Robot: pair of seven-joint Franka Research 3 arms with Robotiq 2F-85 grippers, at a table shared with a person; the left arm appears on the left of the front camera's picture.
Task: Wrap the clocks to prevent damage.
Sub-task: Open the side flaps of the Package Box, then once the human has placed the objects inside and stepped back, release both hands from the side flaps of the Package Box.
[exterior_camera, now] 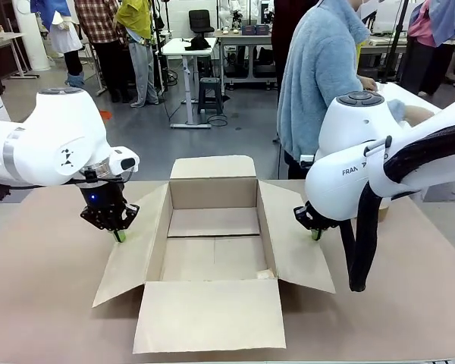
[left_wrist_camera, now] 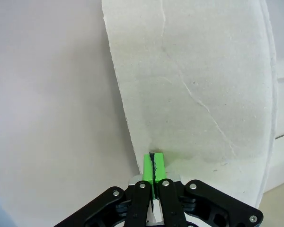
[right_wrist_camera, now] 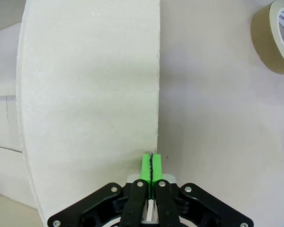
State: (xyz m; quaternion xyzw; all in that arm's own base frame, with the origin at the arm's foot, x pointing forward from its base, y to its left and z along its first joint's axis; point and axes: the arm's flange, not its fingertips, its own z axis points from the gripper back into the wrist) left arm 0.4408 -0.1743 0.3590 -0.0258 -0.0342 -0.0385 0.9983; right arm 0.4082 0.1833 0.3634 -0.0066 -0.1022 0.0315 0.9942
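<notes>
The clocks are out of view. An open cardboard box point(exterior_camera: 212, 191) stands at the table's middle with all its flaps spread outward. My left gripper point(exterior_camera: 120, 236) is shut, its green pads pressed together, tips down at the outer edge of the left flap point(exterior_camera: 133, 254). In the left wrist view the shut gripper point(left_wrist_camera: 153, 158) meets that flap point(left_wrist_camera: 194, 94) at its edge. My right gripper point(exterior_camera: 316, 234) is also shut, tips at the outer edge of the right flap point(exterior_camera: 299, 254). The right wrist view has the shut gripper point(right_wrist_camera: 152, 161) at the flap's point(right_wrist_camera: 90, 94) edge.
A brown tape roll point(right_wrist_camera: 274, 38) lies on the table beyond the right flap. A person in a light blue top point(exterior_camera: 318, 76) stands at the far side, behind the box's right corner. The table point(exterior_camera: 38, 303) is covered in brown paper.
</notes>
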